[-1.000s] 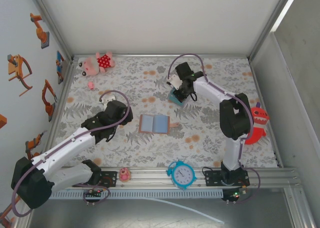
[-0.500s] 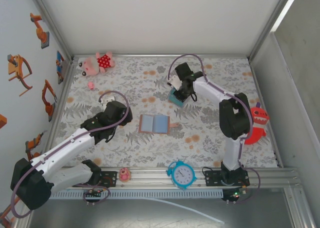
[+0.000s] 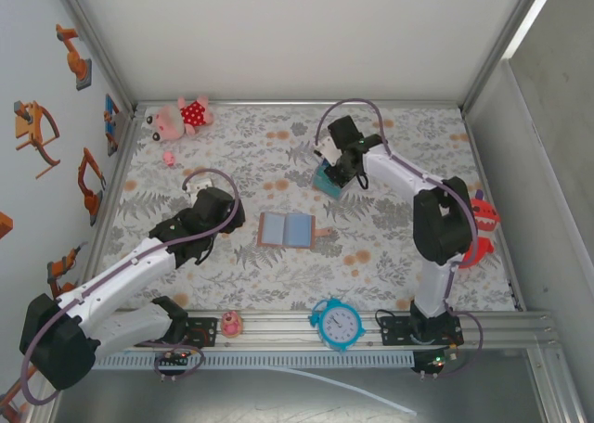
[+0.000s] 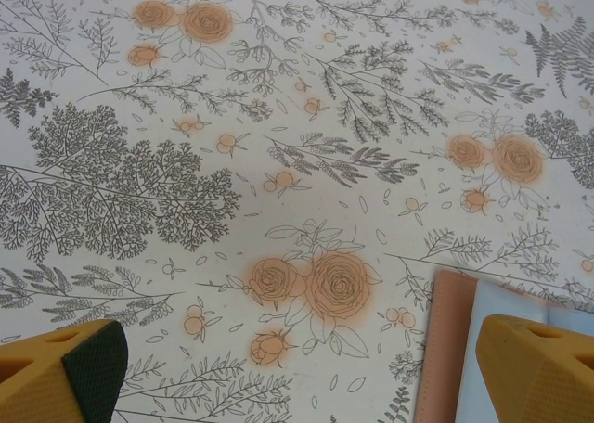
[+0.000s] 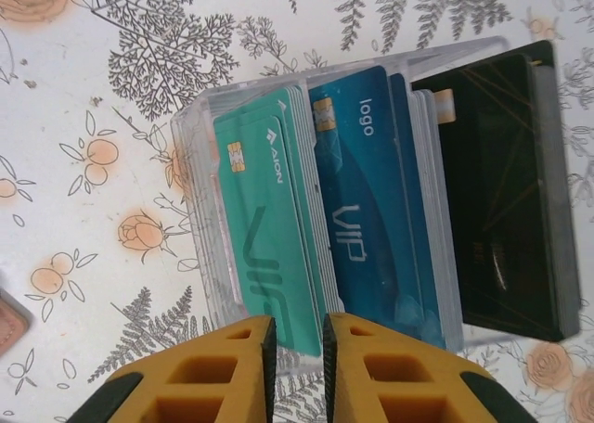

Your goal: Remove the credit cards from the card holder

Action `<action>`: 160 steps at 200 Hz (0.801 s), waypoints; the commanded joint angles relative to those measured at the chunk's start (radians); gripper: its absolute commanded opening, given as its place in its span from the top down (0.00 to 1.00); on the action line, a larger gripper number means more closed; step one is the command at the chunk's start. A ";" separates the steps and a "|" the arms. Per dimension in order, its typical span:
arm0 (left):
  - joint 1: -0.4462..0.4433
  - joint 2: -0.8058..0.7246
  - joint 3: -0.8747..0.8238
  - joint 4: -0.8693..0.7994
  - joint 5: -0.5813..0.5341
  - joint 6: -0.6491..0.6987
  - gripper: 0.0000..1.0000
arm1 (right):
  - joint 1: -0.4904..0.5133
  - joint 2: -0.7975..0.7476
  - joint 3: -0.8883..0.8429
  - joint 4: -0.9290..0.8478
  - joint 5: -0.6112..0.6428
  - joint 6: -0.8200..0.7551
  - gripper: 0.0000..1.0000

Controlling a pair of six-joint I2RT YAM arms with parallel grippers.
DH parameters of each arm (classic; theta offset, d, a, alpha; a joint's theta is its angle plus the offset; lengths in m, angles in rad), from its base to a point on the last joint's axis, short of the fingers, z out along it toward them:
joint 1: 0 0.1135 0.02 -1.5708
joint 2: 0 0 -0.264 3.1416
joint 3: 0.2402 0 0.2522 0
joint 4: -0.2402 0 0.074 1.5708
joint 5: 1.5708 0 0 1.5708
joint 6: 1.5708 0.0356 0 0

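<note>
1. Tan-brown leather: found the card holder point(image 3: 286, 229) lying open flat near the middle of the tabletop point(image 3: 390, 256), blue-grey pockets facing up. Could not tell from above whether any cards sat in those pockets.
2. Found the left jaws spread wide and empty, well above the cloth just left of the holder. In the left wrist view, saw one tip over the holder's blue-grey pocket.
3. Found the right jaws well apart from the holder, above a clear box point(image 5: 190, 191) towards the far side. Saw them parted by only a narrow gap, at the near edge of the teal cards point(image 5: 269, 219), with blue cards point(image 5: 371, 191) and a black panel point(image 5: 501, 191) alongside. Could not confirm contact with any card.
4. Judged the first hazard to be a snag at the box. Rising with so narrow a gap could catch a teal card and tip it out, or drag the light box.
5. Judged the second hazard to be at the holder. Being thin and unanchored, it could slide or fold shut under a one-sided push from the left jaws.
6. Judged the third hazard to be a poor pinch. Closing on pocket fabric together with a card would lift the whole holder instead of freeing the card.
</note>
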 commanded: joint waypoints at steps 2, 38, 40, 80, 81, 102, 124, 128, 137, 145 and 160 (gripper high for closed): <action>0.011 -0.010 -0.011 -0.012 -0.013 -0.011 0.03 | -0.004 -0.080 -0.033 0.036 0.036 0.053 0.78; 0.020 -0.022 -0.014 -0.017 -0.022 -0.004 0.03 | -0.005 -0.172 -0.117 0.077 0.069 0.111 0.73; 0.020 -0.022 -0.015 -0.017 -0.022 -0.004 0.03 | -0.005 -0.178 -0.122 0.080 0.072 0.117 0.73; 0.033 -0.057 -0.023 -0.022 -0.058 0.019 0.03 | -0.005 -0.316 -0.260 0.126 0.143 0.196 0.59; 0.034 -0.057 -0.024 -0.021 -0.059 0.021 0.03 | -0.004 -0.320 -0.265 0.127 0.146 0.198 0.59; 0.040 -0.095 -0.037 -0.010 -0.090 0.051 0.03 | -0.004 -0.409 -0.356 0.161 0.191 0.242 0.30; 0.048 -0.143 -0.058 0.018 -0.118 0.114 0.03 | -0.005 -0.503 -0.438 0.181 0.246 0.287 0.01; 0.050 -0.151 -0.061 0.026 -0.124 0.128 0.03 | -0.005 -0.520 -0.454 0.184 0.261 0.297 0.01; 0.053 -0.169 -0.070 0.041 -0.138 0.155 0.03 | -0.005 -0.550 -0.483 0.194 0.300 0.320 0.01; 0.055 -0.185 -0.079 0.055 -0.151 0.182 0.03 | -0.005 -0.581 -0.507 0.204 0.335 0.342 0.01; 0.058 -0.211 -0.097 0.090 -0.176 0.233 0.03 | -0.005 -0.635 -0.559 0.232 0.409 0.382 0.01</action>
